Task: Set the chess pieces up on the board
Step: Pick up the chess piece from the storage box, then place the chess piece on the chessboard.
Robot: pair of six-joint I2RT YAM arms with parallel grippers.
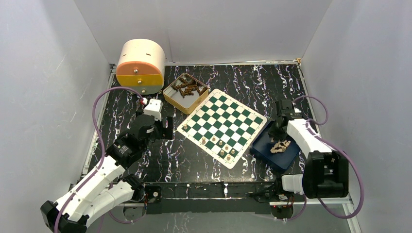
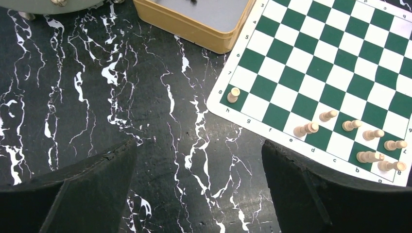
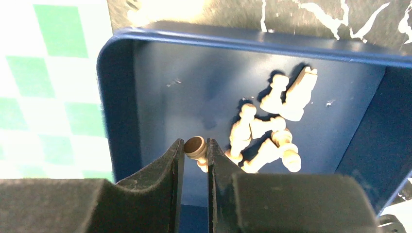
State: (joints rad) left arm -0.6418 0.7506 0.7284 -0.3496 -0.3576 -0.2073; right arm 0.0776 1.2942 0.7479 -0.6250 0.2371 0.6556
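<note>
Marbled bench (image 1: 291, 82) bears the board (image 1: 221, 124); right claw (image 3: 196, 150) pinches a chess piece (image 3: 195, 144) from the tray (image 3: 243, 41) to place there, left claw (image 2: 199, 155) gaping empty.

on the board (image 1: 228, 116), chess pieces (image 1: 221, 144) crowd one edge; elsewhere it's open.

A black tabletop (image 2: 145, 97) veined in white like marble is shown, smooth with a faint sheen. The thin square board of dark green and white checks (image 1: 222, 127) looks matt and printed, like vinyl or paper. Light tan chess pieces of turned wood (image 2: 306, 129) are seen, smooth and dull. The dark blue rectangular tray (image 3: 121, 97) is smooth and slightly glossy; metal or plastic cannot be told. The left end effector (image 2: 198, 145) and right end effector (image 3: 196, 145) are faced in black, matt, rough-edged, foam-like padding. The white arm shells (image 1: 97, 182) look like smooth plastic.
</note>
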